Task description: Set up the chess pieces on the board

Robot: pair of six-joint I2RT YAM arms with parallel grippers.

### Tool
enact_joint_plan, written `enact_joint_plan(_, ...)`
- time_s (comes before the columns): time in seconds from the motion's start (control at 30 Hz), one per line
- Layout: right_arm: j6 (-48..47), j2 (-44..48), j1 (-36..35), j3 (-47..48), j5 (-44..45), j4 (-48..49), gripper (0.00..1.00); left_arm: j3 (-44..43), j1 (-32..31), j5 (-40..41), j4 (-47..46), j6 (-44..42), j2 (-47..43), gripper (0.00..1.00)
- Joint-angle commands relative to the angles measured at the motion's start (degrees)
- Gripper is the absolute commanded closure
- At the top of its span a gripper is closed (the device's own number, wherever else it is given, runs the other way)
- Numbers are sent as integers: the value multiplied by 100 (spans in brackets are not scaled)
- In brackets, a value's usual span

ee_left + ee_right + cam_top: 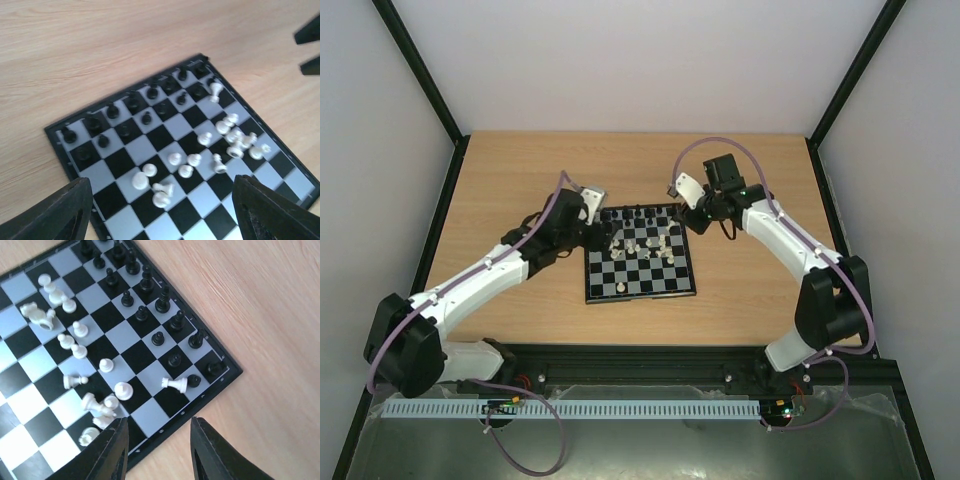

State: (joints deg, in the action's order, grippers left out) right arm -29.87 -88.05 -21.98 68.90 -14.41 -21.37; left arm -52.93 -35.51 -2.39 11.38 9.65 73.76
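Note:
The board point(632, 286) lies in the middle of the wooden table. Black pieces point(640, 213) stand in two rows along its far edge. Cream-white pieces point(647, 243) are scattered near the board's middle, some upright, some lying down. My left gripper point(601, 229) is open and empty over the board's far left corner. In the left wrist view the gripper point(162, 215) hovers above white pieces point(165, 192). My right gripper point(691, 217) is open and empty at the far right corner. In the right wrist view the gripper point(159, 450) is over the board's border point(197, 405), near a toppled white piece point(175, 384).
The wooden table point(520, 190) extends round the board on all sides. Black frame posts and white walls enclose the table. The arm bases and a cable rail point(580, 408) sit along the near edge.

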Motion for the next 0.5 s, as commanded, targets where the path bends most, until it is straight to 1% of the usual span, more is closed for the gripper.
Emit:
enact_joint_plan(0.0, -1787, -461, 18, 394, -60, -849, 63, 175, 423, 98, -528, 202, -303, 21)
enact_joint_plan(0.17, -2875, -906, 16, 605, -80, -903, 66, 431, 501, 223, -698, 226, -727, 20)
enact_joint_plan(0.37, -3236, -1675, 17, 1339, -16, -1341, 67, 454, 503, 350, -629, 211, -794, 20)
enact_joint_plan(0.47, -3344, -1882, 15, 1416, 19, -1303, 67, 450, 502, 363, -632, 211, -763, 20)
